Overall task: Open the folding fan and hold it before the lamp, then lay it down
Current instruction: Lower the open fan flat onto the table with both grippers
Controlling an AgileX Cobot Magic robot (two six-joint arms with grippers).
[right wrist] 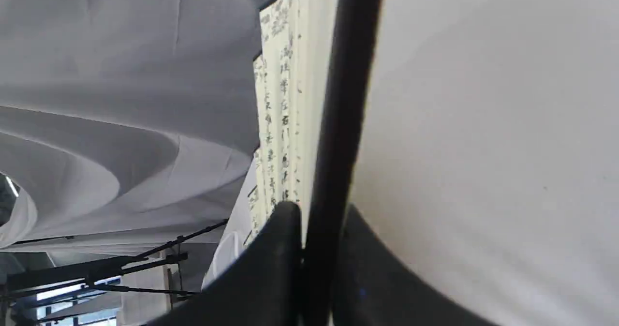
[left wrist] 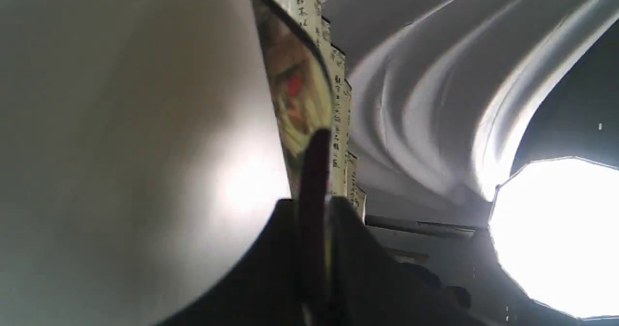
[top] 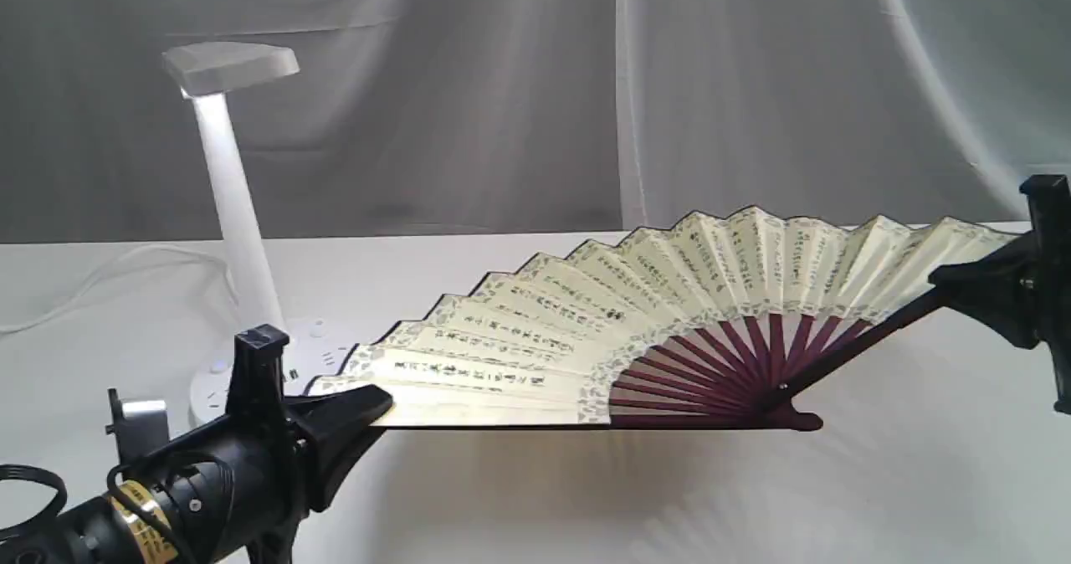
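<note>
The folding fan [top: 636, 313] hangs spread over the table [top: 837, 497]. The left gripper [top: 381, 405] pinches its nine-o'clock guard and the right gripper [top: 941, 284] its two-o'clock guard. The lamp [top: 238, 212] stands at ten o'clock.

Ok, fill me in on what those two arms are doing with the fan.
The two arms hold the folding fan spread open between them. The left gripper is shut on one outer guard and the right gripper on the other. The fan hangs clear of the table and casts a shadow on it, so it is not laid down yet. In the exterior view its left end sits in front of the base of the lamp.
</note>
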